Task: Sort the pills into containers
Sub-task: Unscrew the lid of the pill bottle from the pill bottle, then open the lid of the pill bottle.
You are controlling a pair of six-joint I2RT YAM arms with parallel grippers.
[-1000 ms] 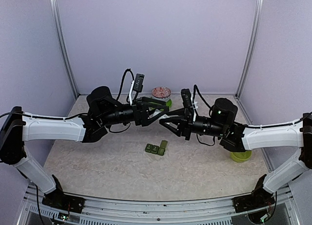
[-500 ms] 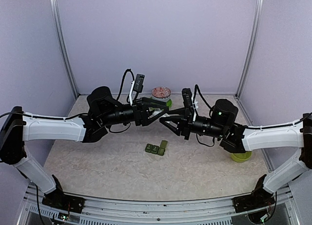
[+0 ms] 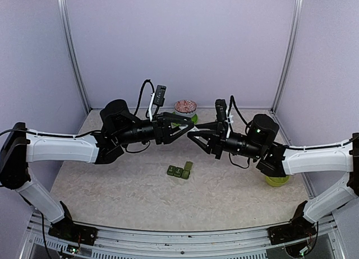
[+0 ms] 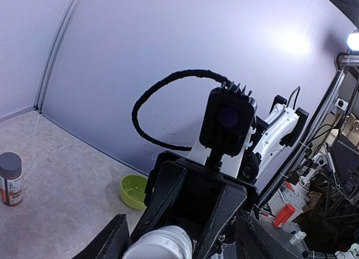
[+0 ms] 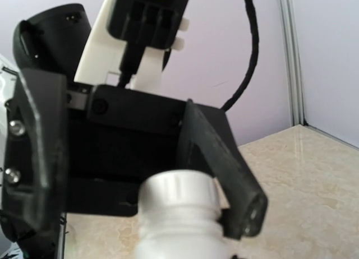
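Barely getting started here as far as I can see. No pills are showing anywhere, and the green pill box (image 3: 179, 170) is sitting on the bench (image 3: 112, 186) below the jaws, a bit toward the arm bases. One end lid looks like it's standing up, but the box is too small for me to tell what's inside. So I'd say everything's left to do: cap off, pills out, pills into the compartments. Right now both arms are meeting in mid-air. The right jaws are clenching a white bottle (image 5: 178, 236) round its body, and its cap (image 5: 178, 190) is pointing straight at the left jaws. The left jaws are standing partly open, with one finger (image 5: 224, 163) just beside the cap and the other (image 5: 36, 147) well off on the far side. They're straddling the cap, but I'm not seeing a grip on it yet. My guess is the left arm is going for the twist-off. A lime bowl (image 3: 276, 180) is sitting back behind the right jaws under that arm, and a small dark bottle (image 4: 10, 177) is standing on the bench off to one side of the left jaws.
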